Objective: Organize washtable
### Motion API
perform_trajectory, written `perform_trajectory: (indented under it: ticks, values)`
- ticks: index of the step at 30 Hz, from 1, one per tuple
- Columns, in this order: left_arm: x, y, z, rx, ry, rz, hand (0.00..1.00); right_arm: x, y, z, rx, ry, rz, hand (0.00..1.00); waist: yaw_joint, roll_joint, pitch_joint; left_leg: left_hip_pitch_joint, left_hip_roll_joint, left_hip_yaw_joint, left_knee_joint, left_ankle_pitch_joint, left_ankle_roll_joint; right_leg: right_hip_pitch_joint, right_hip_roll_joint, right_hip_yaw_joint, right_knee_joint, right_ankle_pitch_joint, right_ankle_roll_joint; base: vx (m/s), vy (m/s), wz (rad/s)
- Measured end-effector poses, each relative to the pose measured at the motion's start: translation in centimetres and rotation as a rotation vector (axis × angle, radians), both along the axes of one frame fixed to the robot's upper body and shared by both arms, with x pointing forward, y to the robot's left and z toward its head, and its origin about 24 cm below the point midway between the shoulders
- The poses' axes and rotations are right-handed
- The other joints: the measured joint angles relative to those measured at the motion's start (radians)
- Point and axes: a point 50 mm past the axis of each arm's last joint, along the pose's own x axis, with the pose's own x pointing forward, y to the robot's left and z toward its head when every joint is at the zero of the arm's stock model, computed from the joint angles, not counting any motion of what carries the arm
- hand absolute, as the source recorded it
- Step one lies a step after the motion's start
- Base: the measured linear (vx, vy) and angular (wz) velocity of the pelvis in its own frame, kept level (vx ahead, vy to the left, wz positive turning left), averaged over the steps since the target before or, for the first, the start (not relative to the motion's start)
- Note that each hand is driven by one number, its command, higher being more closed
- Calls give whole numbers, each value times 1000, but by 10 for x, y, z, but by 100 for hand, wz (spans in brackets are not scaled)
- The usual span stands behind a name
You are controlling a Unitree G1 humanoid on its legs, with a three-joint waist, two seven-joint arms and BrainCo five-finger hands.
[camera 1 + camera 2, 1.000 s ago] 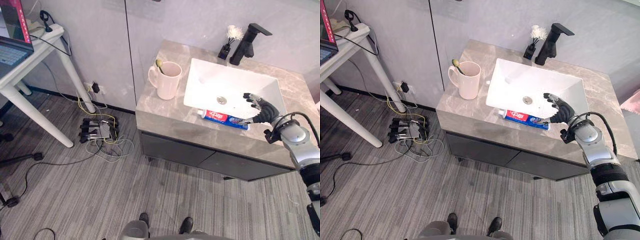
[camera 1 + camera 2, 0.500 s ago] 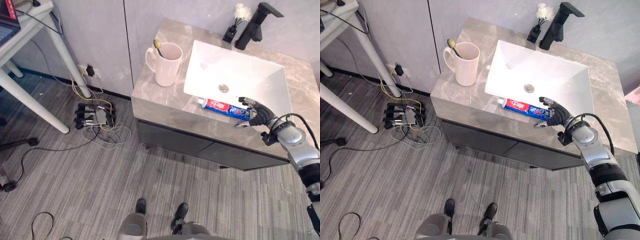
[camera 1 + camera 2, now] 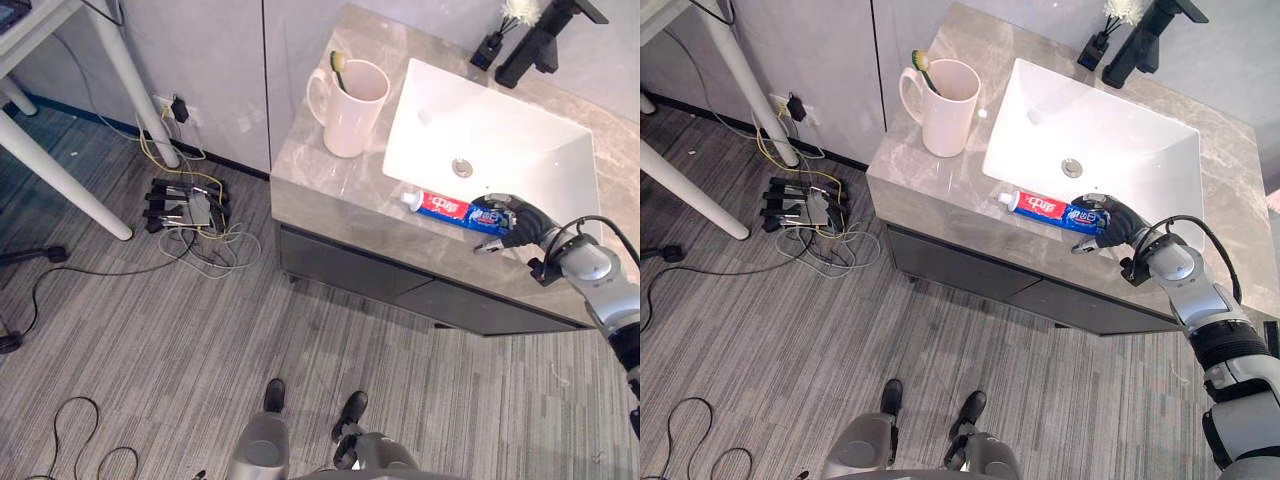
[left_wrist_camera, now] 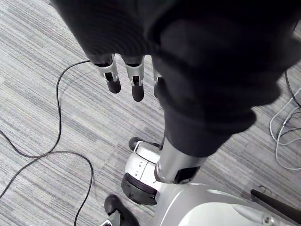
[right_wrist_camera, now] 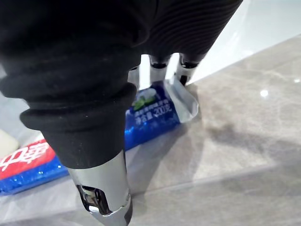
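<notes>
A red and blue toothpaste tube (image 3: 445,208) lies on the grey stone counter (image 3: 330,190), along the front rim of the white sink (image 3: 500,130). My right hand (image 3: 512,218) is at the tube's blue end. Its fingers (image 5: 160,66) come down on the far side of the crimped end (image 5: 150,113), and the thumb (image 5: 106,197) stands apart on the near side, so the hand is open astride the tube. A pink mug (image 3: 352,110) with a toothbrush (image 3: 338,68) in it stands left of the sink. My left hand (image 4: 124,75) hangs open over the floor.
A black faucet (image 3: 540,35) and a small black vase with a white flower (image 3: 505,25) stand behind the sink. White table legs (image 3: 60,150) and power strips with loose cables (image 3: 185,215) are on the floor to the left. The counter's front edge is just below my right hand.
The camera has shifted. My right hand has come down from above the sink's rim onto the tube's blue end. The tube has not moved.
</notes>
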Motion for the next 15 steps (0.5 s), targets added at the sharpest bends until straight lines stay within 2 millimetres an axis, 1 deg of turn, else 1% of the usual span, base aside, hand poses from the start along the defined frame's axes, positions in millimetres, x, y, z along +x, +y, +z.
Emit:
perform_trajectory:
  ticks: [10,12,13,14,15]
  values:
    - [3,0,1,0,-16,7,0,0,-4,-1,-24,19,-29,100,8,4,2,12,0,-23,-7,12,-7,19,3,-20,-1,0,0,-6,11,6]
    - [10,4,5,11,-74,83,0,0,-7,1,-22,15,-42,100,9,5,2,12,0,-28,-8,16,-7,21,2,-27,-1,0,0,-8,20,11]
    - [18,12,13,34,-141,150,0,-1,-8,4,-26,10,-43,100,6,6,1,12,0,-31,-9,17,-6,24,1,-30,-1,0,0,-9,20,9]
    - [29,15,20,45,-215,203,0,-1,-9,9,-22,-6,-41,100,6,9,0,12,-1,-33,-8,18,-6,26,0,-33,-1,0,0,-14,35,12]
    - [54,18,37,60,-367,250,0,-1,-6,26,24,-81,-25,100,5,18,-3,12,-2,-38,-5,18,-5,32,-2,-37,-1,0,0,-16,35,9]
